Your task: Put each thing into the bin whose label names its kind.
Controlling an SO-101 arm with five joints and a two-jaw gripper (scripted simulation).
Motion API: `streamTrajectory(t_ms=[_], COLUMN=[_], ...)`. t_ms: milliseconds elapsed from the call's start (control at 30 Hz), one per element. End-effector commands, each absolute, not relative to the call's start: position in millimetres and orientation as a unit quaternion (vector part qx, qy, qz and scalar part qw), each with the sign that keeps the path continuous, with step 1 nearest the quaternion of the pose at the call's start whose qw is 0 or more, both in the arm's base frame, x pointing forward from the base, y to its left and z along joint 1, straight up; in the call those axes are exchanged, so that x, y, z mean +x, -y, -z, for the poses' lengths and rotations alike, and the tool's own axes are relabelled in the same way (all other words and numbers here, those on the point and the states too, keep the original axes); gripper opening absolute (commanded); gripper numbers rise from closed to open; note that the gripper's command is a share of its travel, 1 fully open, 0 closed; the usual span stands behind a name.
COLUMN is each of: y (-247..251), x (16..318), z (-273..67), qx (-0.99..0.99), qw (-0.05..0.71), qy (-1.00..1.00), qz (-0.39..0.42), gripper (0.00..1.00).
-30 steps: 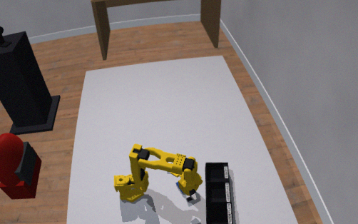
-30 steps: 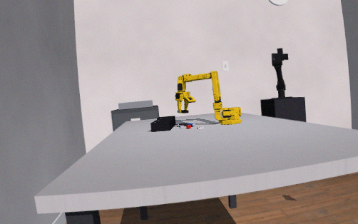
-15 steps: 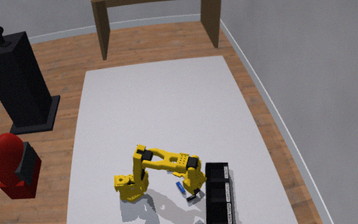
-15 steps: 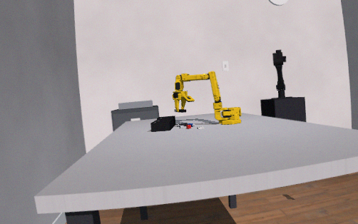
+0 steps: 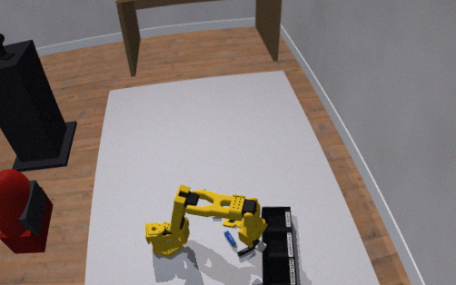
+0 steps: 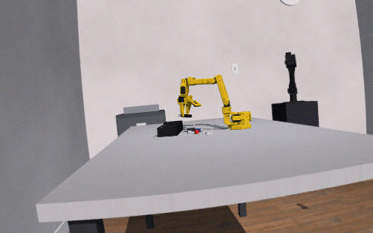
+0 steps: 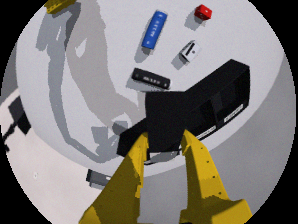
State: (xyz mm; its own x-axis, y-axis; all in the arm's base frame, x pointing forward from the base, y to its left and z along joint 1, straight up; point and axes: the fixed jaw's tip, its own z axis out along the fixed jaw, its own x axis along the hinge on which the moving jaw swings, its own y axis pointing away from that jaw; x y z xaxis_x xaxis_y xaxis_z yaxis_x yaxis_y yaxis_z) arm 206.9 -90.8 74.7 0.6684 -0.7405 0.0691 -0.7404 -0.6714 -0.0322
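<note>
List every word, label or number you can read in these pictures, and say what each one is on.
No text can be read in any view.
White labels on the black bins: three small strips along one side, too small and blurred to read.
Flat black thing on the table: a faint pale line of marking, illegible.
Black block held in the gripper: no marking visible.
White plate on the far wall: no text visible.

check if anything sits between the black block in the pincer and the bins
Nothing visible does. The pincer holds the black block raised above the table, right beside the row of bins, with only open air between them.
</note>
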Motion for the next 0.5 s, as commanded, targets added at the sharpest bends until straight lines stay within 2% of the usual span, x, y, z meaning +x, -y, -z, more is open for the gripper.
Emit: streamTrajectory(t_ms=[0,467], y=[92.3,93.2], x=[222.6,236.9], z=[-84.8,-84.5], qx=[-0.928,-0.948], qw=[0.001,-0.003], qy=[-0.363,-0.303], qz=[0.077,0.094], gripper=[0.0,0.0])
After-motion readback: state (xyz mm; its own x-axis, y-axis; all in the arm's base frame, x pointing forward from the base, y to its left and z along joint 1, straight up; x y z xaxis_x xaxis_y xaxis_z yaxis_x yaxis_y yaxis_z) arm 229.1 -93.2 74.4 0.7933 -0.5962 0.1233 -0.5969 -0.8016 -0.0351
